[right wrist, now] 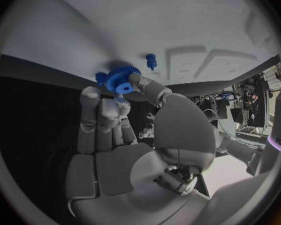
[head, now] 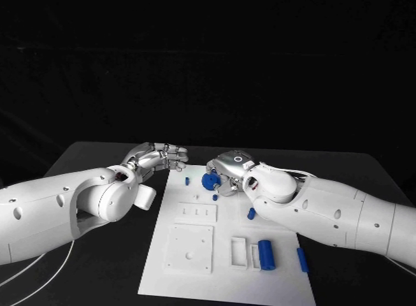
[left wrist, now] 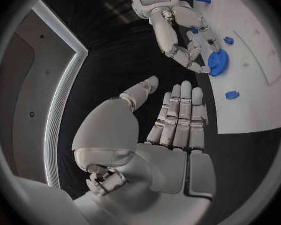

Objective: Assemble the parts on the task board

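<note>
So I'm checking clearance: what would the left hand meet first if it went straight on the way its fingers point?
Probably the right hand holding the blue gear, though depth is unclear.

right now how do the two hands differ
The right hand holds a blue gear in its fingers over the far end of the task board; the left hand holds nothing, its fingers straight and side by side. The right hand is over the board; the left hangs off its edge, above the black table. Both are silver, on white arms.
</note>
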You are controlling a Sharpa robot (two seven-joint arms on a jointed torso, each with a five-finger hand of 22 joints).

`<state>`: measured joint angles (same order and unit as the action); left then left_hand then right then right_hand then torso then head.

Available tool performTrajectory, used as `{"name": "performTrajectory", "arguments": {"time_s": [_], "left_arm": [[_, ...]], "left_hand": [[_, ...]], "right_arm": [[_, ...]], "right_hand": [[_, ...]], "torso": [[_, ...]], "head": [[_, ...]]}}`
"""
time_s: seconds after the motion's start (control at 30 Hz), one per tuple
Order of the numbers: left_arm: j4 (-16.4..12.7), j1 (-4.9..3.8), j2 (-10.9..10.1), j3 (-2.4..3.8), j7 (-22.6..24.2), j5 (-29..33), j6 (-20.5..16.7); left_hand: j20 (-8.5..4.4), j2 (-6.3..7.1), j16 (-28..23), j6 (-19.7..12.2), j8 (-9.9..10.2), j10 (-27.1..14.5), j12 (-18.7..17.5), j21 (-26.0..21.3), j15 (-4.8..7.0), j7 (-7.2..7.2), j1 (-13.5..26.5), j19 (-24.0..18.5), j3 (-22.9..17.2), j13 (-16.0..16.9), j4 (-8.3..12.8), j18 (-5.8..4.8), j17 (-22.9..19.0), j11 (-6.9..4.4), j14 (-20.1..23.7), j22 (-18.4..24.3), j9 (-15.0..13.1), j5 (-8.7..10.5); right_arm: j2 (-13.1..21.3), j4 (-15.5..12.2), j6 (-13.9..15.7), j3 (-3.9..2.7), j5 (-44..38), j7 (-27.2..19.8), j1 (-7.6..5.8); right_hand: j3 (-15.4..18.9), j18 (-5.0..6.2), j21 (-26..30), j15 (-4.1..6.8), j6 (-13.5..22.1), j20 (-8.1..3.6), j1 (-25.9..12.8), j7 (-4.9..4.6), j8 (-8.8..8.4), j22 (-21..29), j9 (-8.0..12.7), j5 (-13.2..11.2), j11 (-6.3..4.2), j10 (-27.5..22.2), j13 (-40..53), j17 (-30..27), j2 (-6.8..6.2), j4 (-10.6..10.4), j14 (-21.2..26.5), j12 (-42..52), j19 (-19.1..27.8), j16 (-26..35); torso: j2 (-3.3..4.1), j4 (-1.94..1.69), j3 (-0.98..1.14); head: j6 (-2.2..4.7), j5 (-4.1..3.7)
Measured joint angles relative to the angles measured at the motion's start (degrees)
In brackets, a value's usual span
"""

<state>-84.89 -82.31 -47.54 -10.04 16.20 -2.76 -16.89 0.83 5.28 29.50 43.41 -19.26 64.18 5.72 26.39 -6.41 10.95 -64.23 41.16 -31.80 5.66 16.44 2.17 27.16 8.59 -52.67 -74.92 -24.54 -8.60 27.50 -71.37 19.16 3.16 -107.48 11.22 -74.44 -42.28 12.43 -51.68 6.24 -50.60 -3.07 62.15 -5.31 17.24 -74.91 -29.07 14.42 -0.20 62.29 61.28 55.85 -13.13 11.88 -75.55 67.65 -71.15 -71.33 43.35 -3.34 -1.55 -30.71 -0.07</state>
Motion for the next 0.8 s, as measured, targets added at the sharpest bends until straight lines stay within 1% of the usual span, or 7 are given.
{"name": "performTrajectory", "arguments": {"time_s": [0.27, 0.43, 0.5, 0.57, 0.6, 0.7, 0.8], "left_arm": [[0.01, 0.00, 0.09, 0.00, 0.00, 0.00, 0.00], [0.03, 0.00, 0.22, 0.00, 0.00, 0.00, 0.01], [0.05, 0.00, 0.22, 0.00, 0.00, 0.00, 0.01], [0.08, 0.00, 0.22, 0.00, 0.00, 0.00, 0.01], [0.09, 0.00, 0.22, 0.00, -0.01, 0.00, 0.01], [0.13, 0.00, 0.23, 0.00, -0.02, -0.02, 0.01], [0.14, 0.00, 0.28, 0.00, -0.02, -0.02, 0.01]], "left_hand": [[0.00, 0.00, 0.00, 0.00, 0.00, 0.00, 0.00, 0.00, 0.00, 0.00, 0.00, 0.00, 0.00, 0.00, 0.00, 0.00, -0.01, 0.00, 0.00, 0.01, 0.00, 0.00], [0.00, 0.00, 0.00, 0.00, 0.00, 0.00, 0.00, 0.00, 0.00, 0.00, 0.00, 0.00, 0.00, 0.00, 0.00, 0.00, -0.01, 0.00, 0.00, 0.01, 0.00, 0.00], [0.00, 0.00, 0.00, 0.00, 0.00, 0.00, 0.00, 0.00, 0.00, 0.00, 0.00, 0.00, 0.00, 0.00, 0.00, 0.00, -0.01, 0.00, 0.00, 0.01, 0.00, 0.00], [0.00, 0.00, 0.00, 0.00, 0.00, 0.00, 0.00, 0.00, 0.00, 0.00, 0.00, 0.00, 0.00, 0.00, 0.00, 0.00, -0.01, 0.00, 0.00, 0.01, 0.00, 0.00], [0.00, 0.00, 0.00, 0.00, 0.00, 0.00, 0.00, 0.00, 0.00, 0.00, 0.00, 0.00, 0.00, 0.00, 0.00, 0.00, -0.02, 0.00, 0.00, 0.01, 0.00, 0.00], [0.00, 0.00, 0.00, 0.00, 0.00, 0.00, 0.00, 0.00, 0.00, 0.00, 0.00, 0.00, 0.00, 0.00, 0.00, 0.00, 0.01, 0.00, 0.00, 0.01, 0.00, 0.00], [0.00, 0.00, 0.00, 0.00, 0.00, 0.00, 0.00, 0.00, 0.00, 0.00, 0.00, 0.00, 0.00, 0.00, 0.00, 0.00, 0.03, 0.00, 0.00, 0.01, 0.00, 0.00]], "right_arm": [[-1.14, 1.13, -0.02, 0.02, -0.18, 0.06, -0.06], [-1.49, 1.59, -0.03, 0.02, -0.23, 0.11, -0.06], [-1.59, 1.87, -0.14, 0.10, -0.24, 0.13, -0.04], [-1.82, 2.23, -0.23, 0.11, -0.24, 0.14, -0.01], [-1.92, 2.34, -0.29, 0.12, -0.23, 0.14, 0.00], [-2.20, 2.61, -0.64, 0.18, -0.14, 0.14, 0.03], [-2.24, 2.73, -0.88, 0.19, -0.07, 0.14, 0.03]], "right_hand": [[0.00, 0.00, 0.00, -0.01, 0.00, 0.01, 0.00, 0.00, -0.01, 0.00, 0.01, -0.44, 0.09, 0.10, -0.06, 0.00, 0.00, 0.00, 0.00, 0.00, 0.01, 0.00], [0.00, 0.00, 0.00, -0.01, 0.00, 0.01, 0.00, 0.00, -0.30, 0.00, 0.03, -0.44, -0.03, -0.02, -0.06, -0.01, 0.00, 0.00, -0.01, 0.00, 0.01, 0.00], [0.00, 0.00, 0.00, -0.01, 0.00, 0.02, 0.00, 0.00, -0.29, 0.00, 0.04, -0.85, -0.03, -0.01, -0.13, -0.01, 0.00, 0.00, -0.01, -0.01, 0.02, 0.00], [0.00, 0.00, 0.00, -0.02, 0.00, 0.02, 0.00, 0.00, -0.78, 0.00, 0.20, -1.13, -0.06, 0.01, -0.18, -0.01, 0.00, 0.00, -0.01, -0.02, 0.02, -0.01], [0.00, 0.00, 0.00, -0.02, -0.01, 0.02, -0.11, 0.01, -1.40, 0.00, 0.50, -1.31, -0.09, 0.05, -0.25, -0.01, -0.27, 0.00, -0.02, -0.05, 0.02, 0.04], [0.00, 0.00, 0.00, -0.44, -0.01, 0.02, 0.07, 0.01, -2.67, 0.00, 1.20, -1.33, 0.01, -0.06, -0.34, -0.01, -0.68, 0.00, 0.20, -0.05, 0.02, 0.24], [0.00, 0.00, 0.00, -0.73, 0.03, 0.02, 0.07, -0.03, -3.17, 0.00, 1.49, -1.33, 0.01, -0.05, -0.44, -0.01, -0.68, 0.00, 0.09, -0.05, 0.02, 0.24]], "torso": [[-0.03, 0.14, 0.06], [-0.04, 0.14, 0.09], [-0.04, 0.14, 0.09], [-0.04, 0.14, 0.09], [-0.04, 0.14, 0.09], [-0.04, 0.18, 0.09], [-0.04, 0.19, 0.09]], "head": [[0.01, 0.34], [0.04, 0.41], [0.05, 0.42], [0.04, 0.43], [0.02, 0.45], [-0.03, 0.54], [-0.03, 0.58]]}}
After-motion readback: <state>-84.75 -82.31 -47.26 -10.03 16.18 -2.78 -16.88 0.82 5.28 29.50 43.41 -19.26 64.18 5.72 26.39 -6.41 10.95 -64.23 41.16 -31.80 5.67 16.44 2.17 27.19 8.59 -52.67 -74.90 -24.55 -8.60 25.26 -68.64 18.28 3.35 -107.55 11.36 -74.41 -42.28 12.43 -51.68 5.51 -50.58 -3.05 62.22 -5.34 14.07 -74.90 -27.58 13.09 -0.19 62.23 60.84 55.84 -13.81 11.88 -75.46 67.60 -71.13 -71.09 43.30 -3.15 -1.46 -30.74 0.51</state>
